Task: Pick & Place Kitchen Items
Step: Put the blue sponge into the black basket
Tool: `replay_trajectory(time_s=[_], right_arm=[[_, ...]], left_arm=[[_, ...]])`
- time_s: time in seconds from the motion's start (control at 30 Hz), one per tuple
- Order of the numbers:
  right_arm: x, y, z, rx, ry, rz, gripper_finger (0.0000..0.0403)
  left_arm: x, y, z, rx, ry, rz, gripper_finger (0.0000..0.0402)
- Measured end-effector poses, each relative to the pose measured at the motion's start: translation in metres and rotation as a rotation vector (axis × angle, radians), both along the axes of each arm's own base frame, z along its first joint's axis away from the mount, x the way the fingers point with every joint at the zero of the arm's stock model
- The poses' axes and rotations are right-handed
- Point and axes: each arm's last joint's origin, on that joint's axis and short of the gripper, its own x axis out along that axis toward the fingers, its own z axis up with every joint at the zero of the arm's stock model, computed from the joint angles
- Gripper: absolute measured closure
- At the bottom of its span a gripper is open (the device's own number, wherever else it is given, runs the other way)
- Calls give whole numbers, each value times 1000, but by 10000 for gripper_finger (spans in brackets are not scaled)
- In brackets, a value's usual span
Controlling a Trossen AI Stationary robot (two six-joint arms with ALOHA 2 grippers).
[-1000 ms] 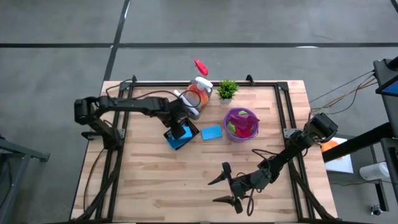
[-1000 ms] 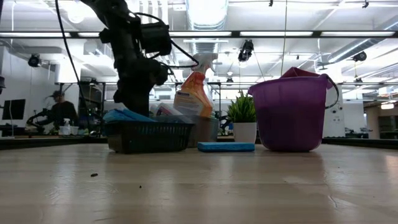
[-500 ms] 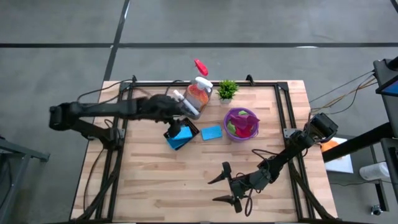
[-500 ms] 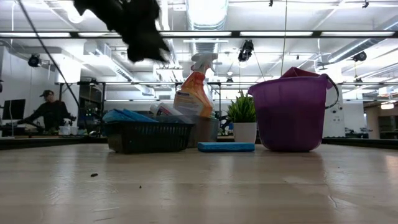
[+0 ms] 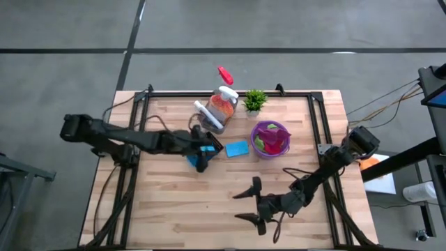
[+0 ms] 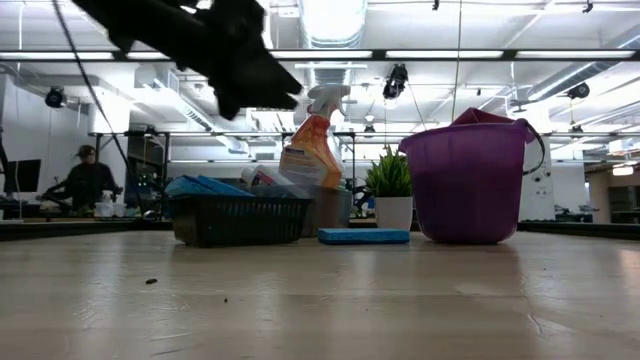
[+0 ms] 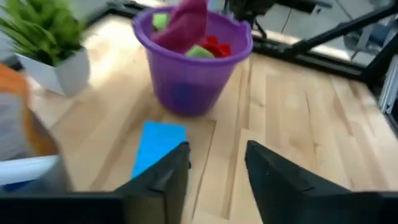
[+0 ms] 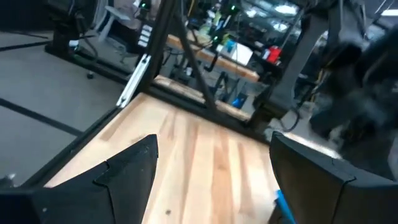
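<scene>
Right gripper [image 5: 249,206] parked at near edge of table [image 5: 167,209], fingers spread wide, nothing in them. Left gripper [image 5: 203,159] over mid-table, fingers apart, empty, hanging above black basket [image 5: 211,146] holding blue sponges [image 5: 196,157]. Loose blue sponge [image 5: 237,148] flat on wood at gripper's 3 o'clock, just beside basket. Purple bucket [image 5: 259,152] with magenta, green, red cloths beyond that. Orange spray bottle [image 5: 221,104] at gripper's 1 o'clock, potted plant [image 5: 254,101] beside it.
</scene>
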Motion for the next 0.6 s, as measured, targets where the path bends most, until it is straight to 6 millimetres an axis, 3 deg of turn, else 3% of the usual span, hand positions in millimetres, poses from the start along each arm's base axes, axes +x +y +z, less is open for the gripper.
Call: replay_trajectory(time_s=[0.33, 0.6], right_arm=[[-22, 18, 25, -84, -68, -80, 101], [-36, 29, 22, -132, -57, -150, 101]], left_arm=[[73, -3, -30, 1, 203, 9, 388], [108, 2, -39, 63, 363, 142, 399]])
